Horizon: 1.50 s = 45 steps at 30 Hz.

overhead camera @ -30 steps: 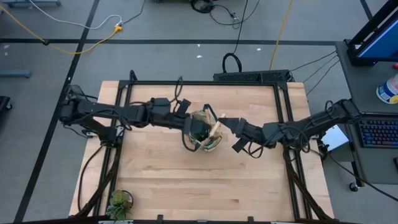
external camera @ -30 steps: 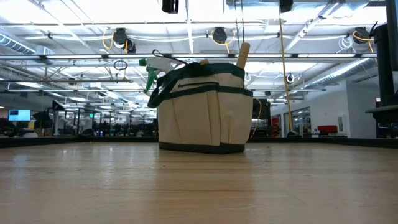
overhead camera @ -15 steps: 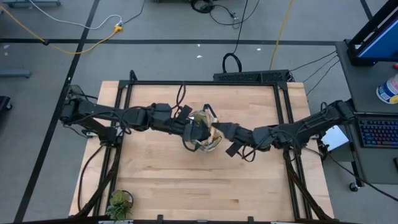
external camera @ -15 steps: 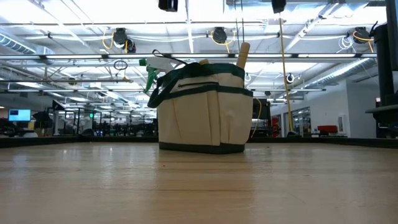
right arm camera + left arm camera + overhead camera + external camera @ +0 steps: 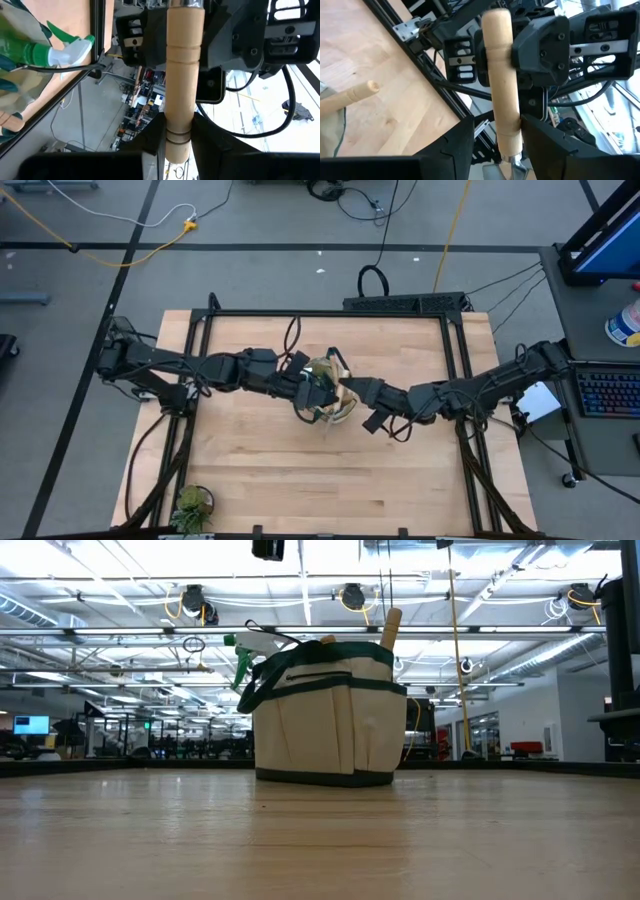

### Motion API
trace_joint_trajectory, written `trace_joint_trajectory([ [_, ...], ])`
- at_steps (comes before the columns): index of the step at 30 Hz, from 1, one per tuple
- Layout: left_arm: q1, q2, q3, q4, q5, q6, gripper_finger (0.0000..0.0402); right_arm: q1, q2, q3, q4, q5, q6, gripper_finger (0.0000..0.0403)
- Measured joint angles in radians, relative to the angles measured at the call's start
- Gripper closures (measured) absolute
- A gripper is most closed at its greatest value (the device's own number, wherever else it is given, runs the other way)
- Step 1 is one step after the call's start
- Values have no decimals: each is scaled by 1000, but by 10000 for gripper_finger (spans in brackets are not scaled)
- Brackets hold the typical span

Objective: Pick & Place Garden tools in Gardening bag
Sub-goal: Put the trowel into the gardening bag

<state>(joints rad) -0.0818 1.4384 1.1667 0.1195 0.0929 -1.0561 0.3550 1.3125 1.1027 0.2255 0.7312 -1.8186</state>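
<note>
Gardening bag (image 5: 325, 390): stands upright near the middle of the desk (image 5: 260, 470), mouth open to the top, so that tools can be dropped in from above. Already carries a green spray bottle (image 5: 245, 645) with its white trigger poking over one side of the rim, and a second wooden handle (image 5: 390, 630) standing up out of the other side.

Right gripper (image 5: 177, 120): reaches over the bag's mouth from the right, fingers pressed close against both sides of a wooden-handled tool (image 5: 501, 65). Looks to be bearing the tool's weight, with the metal ferrule end pointing away from it.

Left gripper (image 5: 497, 122): comes in from the left to meet the same handle nearer the ferrule. Fingers spread to either side of the wood, one close against it and a gap showing at the other, so judged open and not clamped. Likely placed there to steady or take over the tool so that the metal end goes down into the bag; cannot tell which.

Desk: pale butcher-block wood in a black frame, bare apart from the bag and a small leafy potted plant (image 5: 192, 505) at the near left corner, well apart from the work.

Room: large open hall beyond the desk in the low view, with rows of bright ceiling lights, overhead trusses and cables. Grey floor with loose cables around the frame in the high view.
</note>
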Motion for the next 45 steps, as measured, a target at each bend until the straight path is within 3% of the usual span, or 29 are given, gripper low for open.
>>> trace_joint_trajectory([
  [17, -31, 11, 0, 24, -86, -38, 236, -41, -1, 1, -13, -90, 4, 344],
  [27, -17, 65, 0, 121, -67, -63, 236, -66, -1, 0, -23, -108, 51, 344],
  [40, -3, 68, -1, 118, -41, -65, 236, -68, -1, 0, -21, -108, 79, 344],
  [45, -3, 68, -1, 114, -41, -64, 272, -68, -1, 0, -25, -108, 78, 344],
])
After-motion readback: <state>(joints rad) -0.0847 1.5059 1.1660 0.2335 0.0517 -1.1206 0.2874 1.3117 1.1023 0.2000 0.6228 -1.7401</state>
